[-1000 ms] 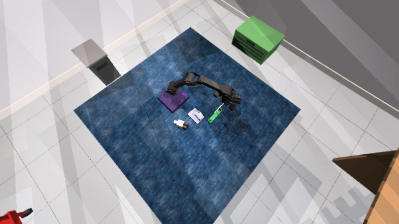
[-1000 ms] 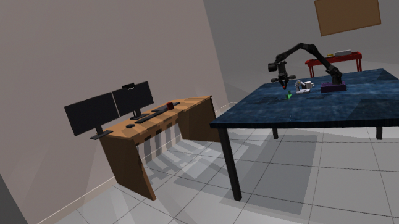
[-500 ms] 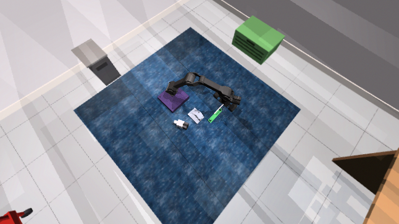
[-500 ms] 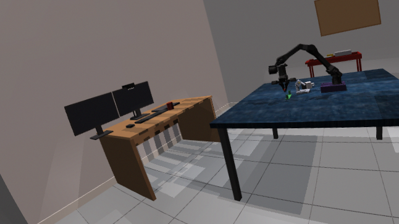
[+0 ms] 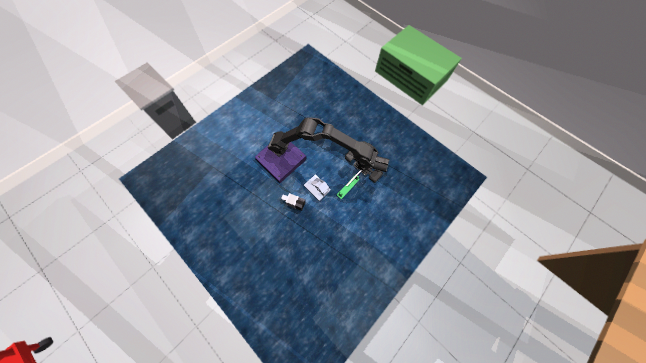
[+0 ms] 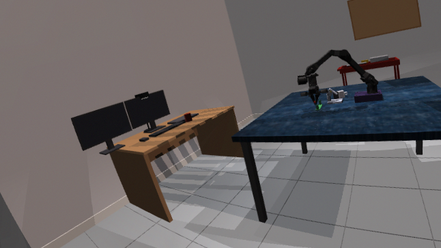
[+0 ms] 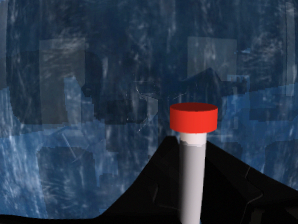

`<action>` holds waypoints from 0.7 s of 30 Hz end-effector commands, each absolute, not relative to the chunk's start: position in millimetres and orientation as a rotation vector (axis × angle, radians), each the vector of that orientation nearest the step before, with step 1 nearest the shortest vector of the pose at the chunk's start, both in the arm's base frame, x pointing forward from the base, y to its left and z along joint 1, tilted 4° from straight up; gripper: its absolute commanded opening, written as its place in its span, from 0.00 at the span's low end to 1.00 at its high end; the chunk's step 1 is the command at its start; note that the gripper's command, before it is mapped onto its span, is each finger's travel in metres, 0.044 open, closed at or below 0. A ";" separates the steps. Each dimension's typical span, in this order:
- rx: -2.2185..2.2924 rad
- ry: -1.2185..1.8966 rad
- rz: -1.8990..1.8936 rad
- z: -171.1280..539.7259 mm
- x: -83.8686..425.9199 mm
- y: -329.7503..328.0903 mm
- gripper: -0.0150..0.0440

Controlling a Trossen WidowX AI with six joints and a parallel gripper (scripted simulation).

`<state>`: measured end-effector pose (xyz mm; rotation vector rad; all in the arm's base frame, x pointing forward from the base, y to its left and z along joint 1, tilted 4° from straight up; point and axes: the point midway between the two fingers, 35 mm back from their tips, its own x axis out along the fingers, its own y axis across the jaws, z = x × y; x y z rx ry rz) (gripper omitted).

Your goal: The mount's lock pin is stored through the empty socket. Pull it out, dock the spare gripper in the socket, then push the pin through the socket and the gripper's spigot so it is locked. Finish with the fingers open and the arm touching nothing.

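Observation:
My gripper (image 5: 361,171) (image 6: 315,103) is shut on the lock pin, over the end of the green holder nearer the arm. The lock pin (image 5: 354,178) (image 7: 192,175) has a red head (image 7: 194,120) and a pale round shaft. In the top view the shaft slants out from the fingers over the holder; I cannot tell whether they touch. The white mount (image 5: 313,189) (image 6: 335,101) stands on the table; its socket is too small to make out, and no pin shows in it. The white and black spare gripper (image 5: 292,201) (image 6: 341,94) lies beside the mount.
The narrow green holder (image 5: 346,189) (image 6: 319,107) lies on the blue table (image 5: 280,259) (image 6: 341,126), on the other side of the mount from the spare gripper. The arm's purple base (image 5: 281,168) (image 6: 368,97) is behind the mount. A desk with monitors stands apart from the table.

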<state>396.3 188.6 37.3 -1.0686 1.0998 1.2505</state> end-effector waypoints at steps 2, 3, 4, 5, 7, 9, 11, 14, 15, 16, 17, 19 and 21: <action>-1.072 1.099 1.255 27.1 395.8 187.7 0.25; -1.072 1.098 1.254 25.8 395.8 187.7 0.25; -1.072 1.098 1.254 24.4 395.9 187.6 0.25; -1.072 1.097 1.254 23.1 395.9 187.5 0.25; -1.072 1.096 1.253 20.5 395.9 187.4 0.25; -1.073 1.094 1.253 17.9 395.9 187.2 0.25; -1.073 1.093 1.252 15.3 396.0 187.1 0.25; -1.074 1.091 1.251 11.4 396.0 186.9 0.25; -1.074 1.090 1.251 10.4 396.0 186.8 0.25; -1.074 1.090 1.251 9.9 396.0 186.8 0.25; -1.074 1.090 1.251 9.7 396.0 186.8 0.25; -1.074 1.090 1.251 9.7 396.0 186.8 0.25; -1.074 1.090 1.251 9.7 396.0 186.8 0.25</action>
